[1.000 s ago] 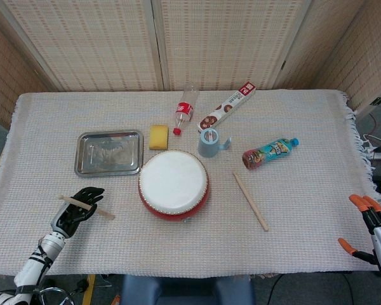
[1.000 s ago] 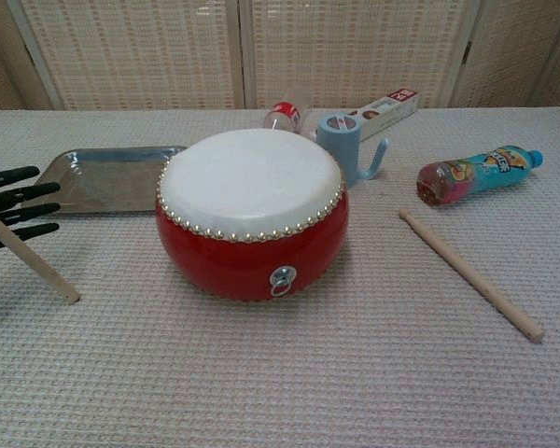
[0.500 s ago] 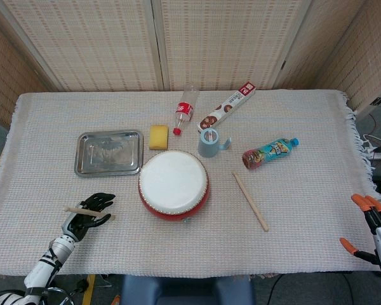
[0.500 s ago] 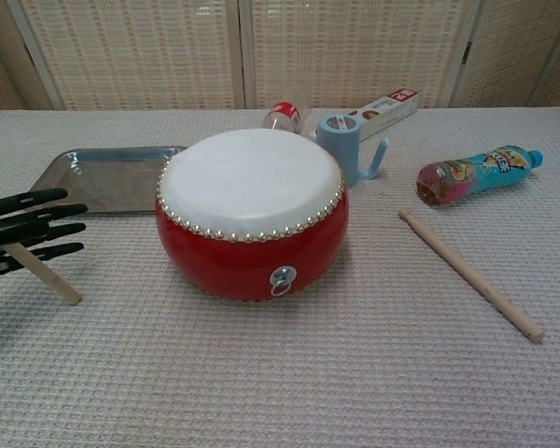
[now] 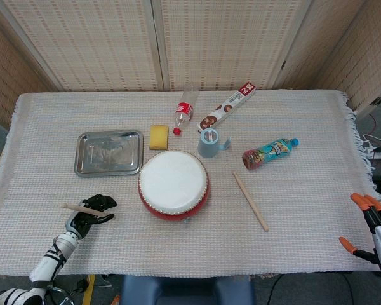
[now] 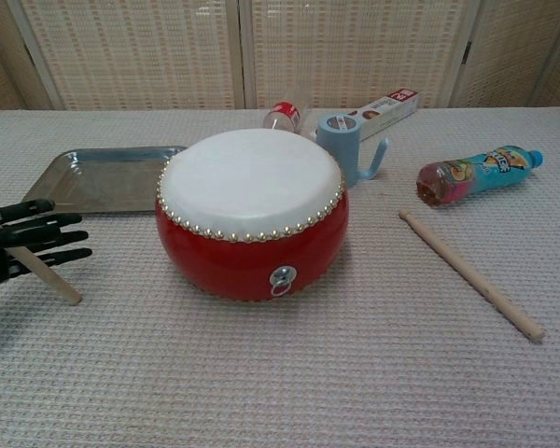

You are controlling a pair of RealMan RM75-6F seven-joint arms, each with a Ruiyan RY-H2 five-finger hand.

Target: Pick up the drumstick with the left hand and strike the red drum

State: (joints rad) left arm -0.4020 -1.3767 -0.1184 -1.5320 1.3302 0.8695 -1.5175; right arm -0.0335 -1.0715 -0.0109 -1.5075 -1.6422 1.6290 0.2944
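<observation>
The left hand sits at about 8 o'clock on the table, near the front edge, its black fingers wrapped loosely around a wooden drumstick. In the chest view the stick slants down to the right, its tip touching the woven cloth just beside the hand. The red drum with its white skin stands at the table's centre, at 3 o'clock from that hand and apart from it.

A 2nd drumstick lies loose at 3 o'clock of the drum. The right hand rests at the table's 4 o'clock corner, orange-tipped fingers spread, holding nothing.

A steel tray lies at 10 o'clock from the drum, a yellow sponge at 11 o'clock, a blue mug at 1 o'clock. Further back lie a clear cola bottle and a long snack box; a colourful drink bottle lies at 2 o'clock.
</observation>
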